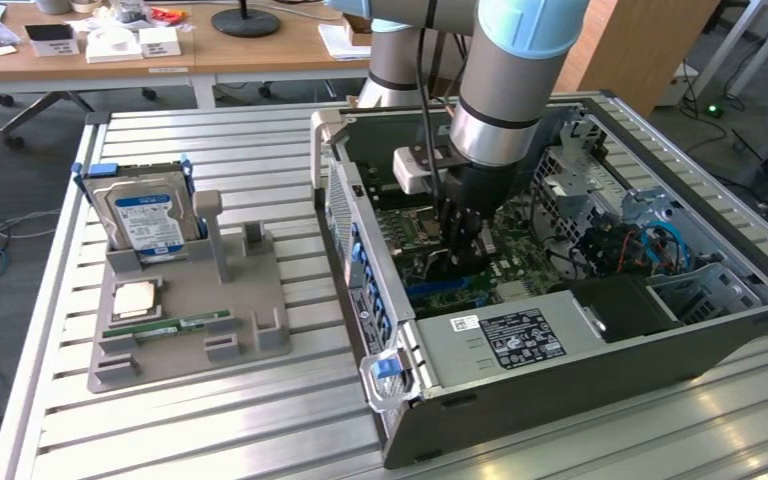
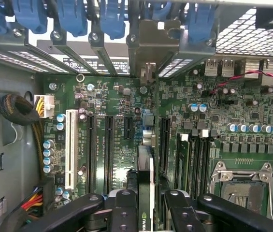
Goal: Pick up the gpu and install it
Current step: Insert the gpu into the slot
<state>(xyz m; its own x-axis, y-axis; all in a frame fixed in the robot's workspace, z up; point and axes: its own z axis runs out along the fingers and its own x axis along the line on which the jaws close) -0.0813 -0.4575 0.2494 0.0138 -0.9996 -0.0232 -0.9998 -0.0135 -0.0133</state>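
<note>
Wrist view: gpu (image 2: 146, 166) clamped edge-on within pincer (image 2: 148, 203).

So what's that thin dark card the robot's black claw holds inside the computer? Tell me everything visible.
The thin dark expansion card appears edge-on: a narrow dark board with a green strip, its pale metal bracket end at the case's rear slots. It stands upright on its long edge over the green motherboard. The black gripper pinches it from both sides.
</note>
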